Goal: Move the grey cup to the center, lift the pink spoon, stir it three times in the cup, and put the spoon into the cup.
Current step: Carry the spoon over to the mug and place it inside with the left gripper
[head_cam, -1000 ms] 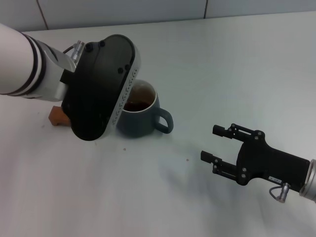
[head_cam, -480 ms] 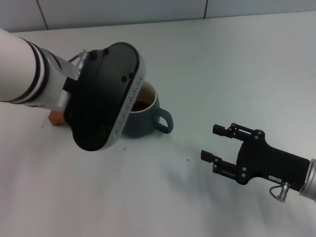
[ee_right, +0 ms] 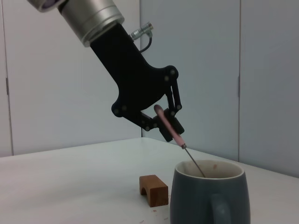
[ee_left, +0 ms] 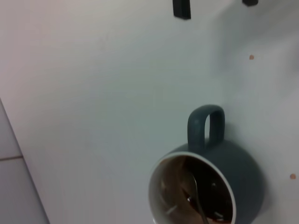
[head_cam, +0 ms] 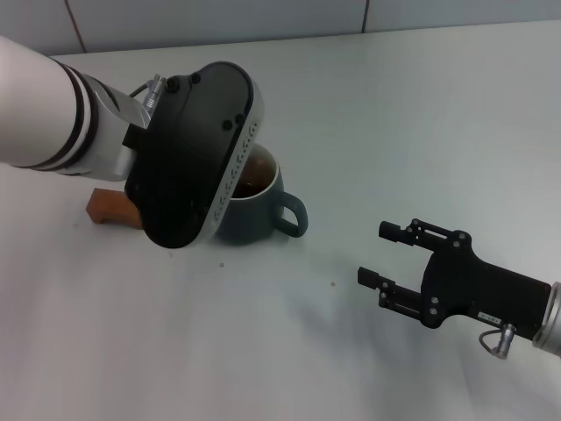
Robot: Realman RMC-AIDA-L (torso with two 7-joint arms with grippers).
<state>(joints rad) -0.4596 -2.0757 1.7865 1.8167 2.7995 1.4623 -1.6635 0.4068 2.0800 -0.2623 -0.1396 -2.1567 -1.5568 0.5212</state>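
The left gripper (ee_right: 167,122), jaws clenched on the slim pink-handled metal spoon (ee_right: 170,125), tilts it down into the rounded blue-grey ceramic cup (head_cam: 254,203) at centre frame; the right gripper (head_cam: 390,256), jaws released, waits lower right.

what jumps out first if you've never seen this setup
The left pincer, over the grey cup, is shut on the pink spoon, whose metal end dips into the dark liquid. The right pincer sits open on the table's right side, well apart from the cup. A brown block lies just left of the cup.
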